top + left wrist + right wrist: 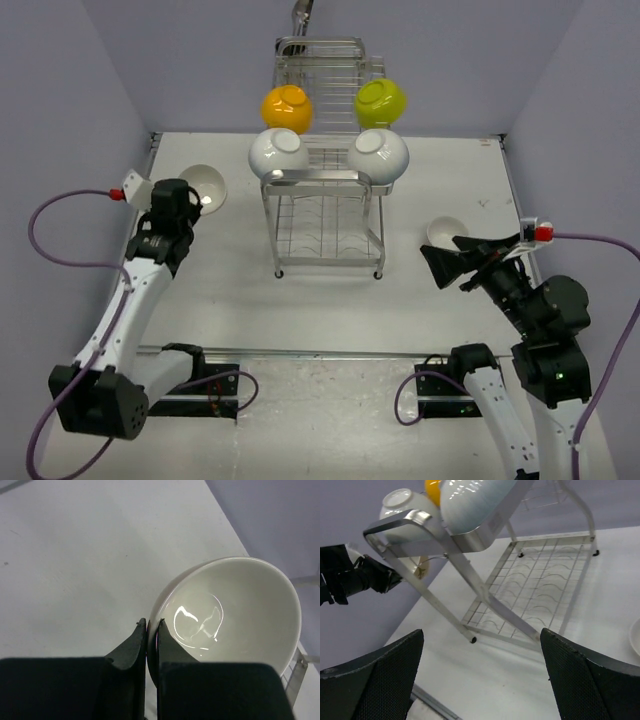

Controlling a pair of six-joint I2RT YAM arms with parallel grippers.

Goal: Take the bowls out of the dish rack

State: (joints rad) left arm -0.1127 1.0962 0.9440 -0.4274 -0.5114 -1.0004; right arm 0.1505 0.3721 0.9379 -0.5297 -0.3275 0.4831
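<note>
The chrome dish rack (325, 215) stands at the table's middle. On its upper tier sit two white bowls (278, 152) (381, 155), an orange-yellow bowl (287, 107) and a lime green bowl (380, 100). My left gripper (186, 207) is shut on the rim of a white bowl (204, 186) at the table's left; in the left wrist view the fingers pinch that bowl's (235, 615) wall. My right gripper (447, 262) is open and empty, right of the rack, next to another white bowl (446, 231) on the table. The rack (530, 595) shows in the right wrist view.
The table's raised edge rails run along the left (150, 150) and right (505, 150) sides. Purple walls close in the back and sides. A metal bar (300, 352) crosses the near edge by the arm bases.
</note>
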